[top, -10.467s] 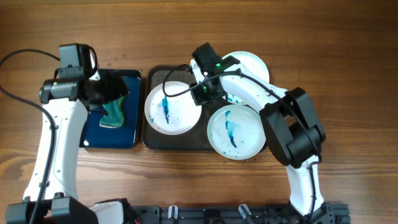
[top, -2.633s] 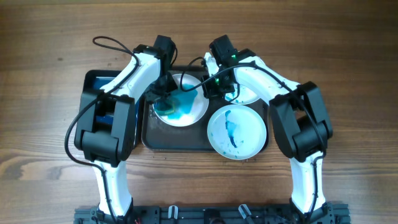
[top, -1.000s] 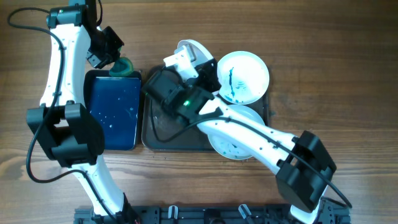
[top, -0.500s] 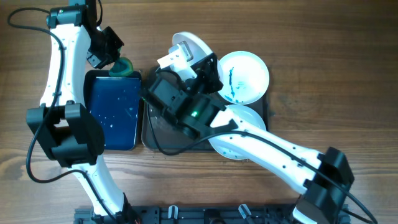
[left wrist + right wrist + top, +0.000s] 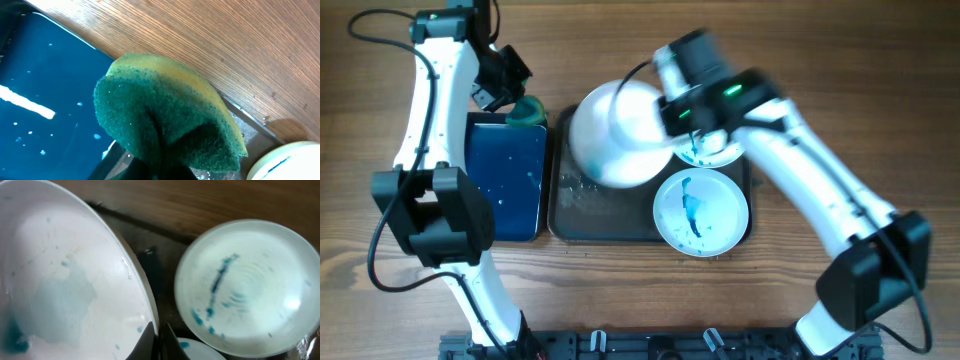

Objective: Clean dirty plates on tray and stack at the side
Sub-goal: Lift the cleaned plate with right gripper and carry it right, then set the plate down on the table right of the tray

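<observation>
My right gripper (image 5: 159,336) is shut on the rim of a white plate (image 5: 75,275), holding it lifted and tilted above the dark tray (image 5: 605,215). That plate (image 5: 618,135) carries a faint bluish smear and a few teal specks. A plate with a teal streak (image 5: 700,212) rests on the tray's right front. Another streaked plate (image 5: 247,285) lies behind it, partly hidden by my right arm in the overhead view. At the far left, my left gripper (image 5: 513,97) is shut on a green and yellow sponge (image 5: 165,120) over the far corner of the blue tray (image 5: 508,180).
The small blue tray (image 5: 40,100) is wet with droplets and sits directly left of the dark tray. Water specks dot the dark tray's bare left half. Bare wooden table (image 5: 880,90) surrounds both trays.
My right arm has swung to the right and back, carrying the held plate from the tray's far left edge toward its middle and turning it. The left gripper has closed on the sponge and moved it.
</observation>
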`<action>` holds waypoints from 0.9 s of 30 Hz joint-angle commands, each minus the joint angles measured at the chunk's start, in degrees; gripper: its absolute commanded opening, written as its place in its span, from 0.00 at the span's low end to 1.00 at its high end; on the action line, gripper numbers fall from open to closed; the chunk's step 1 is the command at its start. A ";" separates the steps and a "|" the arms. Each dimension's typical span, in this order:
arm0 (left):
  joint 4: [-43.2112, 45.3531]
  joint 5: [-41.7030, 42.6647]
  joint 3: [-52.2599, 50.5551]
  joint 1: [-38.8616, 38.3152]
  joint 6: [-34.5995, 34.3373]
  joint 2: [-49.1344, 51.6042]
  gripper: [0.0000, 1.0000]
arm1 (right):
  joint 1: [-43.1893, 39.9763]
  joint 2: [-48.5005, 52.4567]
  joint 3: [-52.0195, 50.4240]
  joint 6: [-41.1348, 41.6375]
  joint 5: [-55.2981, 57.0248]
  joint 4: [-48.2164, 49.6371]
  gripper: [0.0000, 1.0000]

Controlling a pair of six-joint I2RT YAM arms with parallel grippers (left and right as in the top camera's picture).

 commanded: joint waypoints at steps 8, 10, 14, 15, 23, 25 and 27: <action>1.09 -0.33 0.98 -1.88 0.44 -1.40 0.04 | -41.79 -3.69 -1.27 8.72 -8.17 -5.35 0.04; 1.33 -0.33 0.98 -1.88 0.42 -1.40 0.04 | -45.57 -2.69 -5.40 8.85 -8.20 -4.48 0.04; 2.16 -0.33 0.98 -1.88 0.42 -1.40 0.04 | -48.17 -2.45 -15.52 9.86 -7.52 -0.74 0.04; 2.38 -0.33 0.98 -1.88 0.42 -1.40 0.04 | -48.17 -2.45 -18.38 10.08 -6.56 0.20 0.04; 2.58 -0.33 0.98 -1.88 0.44 -1.40 0.04 | -48.15 -2.45 -31.12 12.59 0.20 10.91 0.04; 2.60 -0.33 0.98 -1.88 0.44 -1.40 0.04 | -48.15 -2.45 -31.36 12.87 2.99 11.67 0.04; 2.62 -0.35 0.98 -1.88 0.44 -1.40 0.04 | -48.13 -2.45 -31.36 11.39 3.87 12.46 0.05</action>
